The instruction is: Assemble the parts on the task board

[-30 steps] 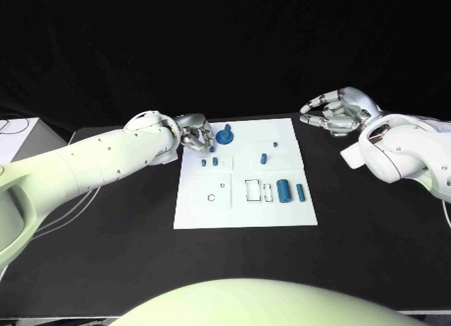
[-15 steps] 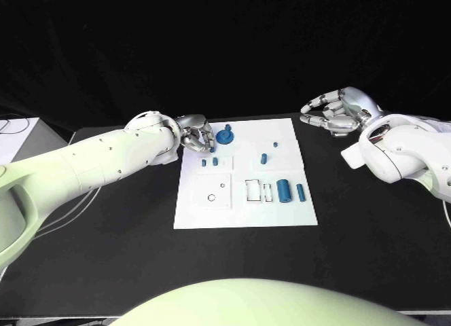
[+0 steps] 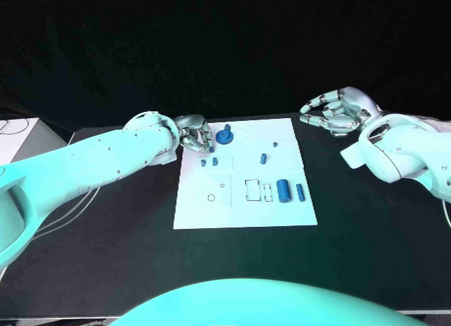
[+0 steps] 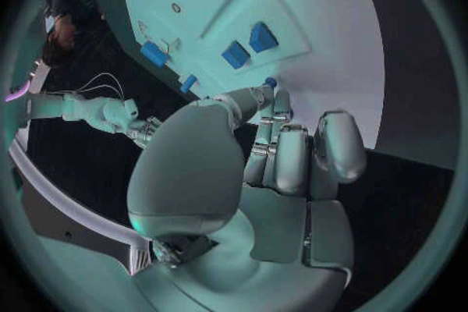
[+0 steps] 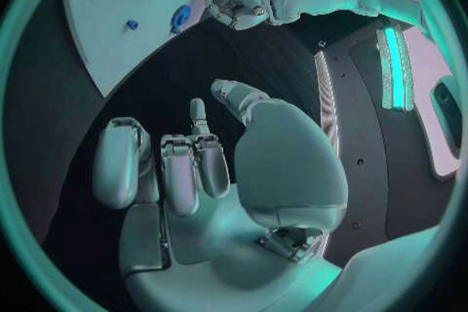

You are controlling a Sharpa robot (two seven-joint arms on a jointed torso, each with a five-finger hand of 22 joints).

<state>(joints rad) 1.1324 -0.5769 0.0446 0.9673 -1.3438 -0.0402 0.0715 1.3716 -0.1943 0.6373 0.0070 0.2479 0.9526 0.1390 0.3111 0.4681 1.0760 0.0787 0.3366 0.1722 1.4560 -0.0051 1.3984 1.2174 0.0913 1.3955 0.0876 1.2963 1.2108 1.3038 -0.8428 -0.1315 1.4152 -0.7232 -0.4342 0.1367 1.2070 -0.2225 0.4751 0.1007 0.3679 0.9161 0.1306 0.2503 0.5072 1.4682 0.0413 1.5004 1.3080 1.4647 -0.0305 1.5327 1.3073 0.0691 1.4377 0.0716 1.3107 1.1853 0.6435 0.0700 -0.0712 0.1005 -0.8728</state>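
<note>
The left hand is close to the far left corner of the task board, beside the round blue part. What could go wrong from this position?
1. The left hand hovers with curled fingers right beside the round blue part; a small sideways drift could knock it.
2. The two small blue parts lie loose on the task board just below the hand, and the forearm could sweep them.
3. The right hand hangs off the board's far right corner, too far away to steady the board.

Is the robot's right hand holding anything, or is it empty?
Empty. The right hand hangs over the black table beside the white board, fingers curled in with nothing between them in the right wrist view.
</note>
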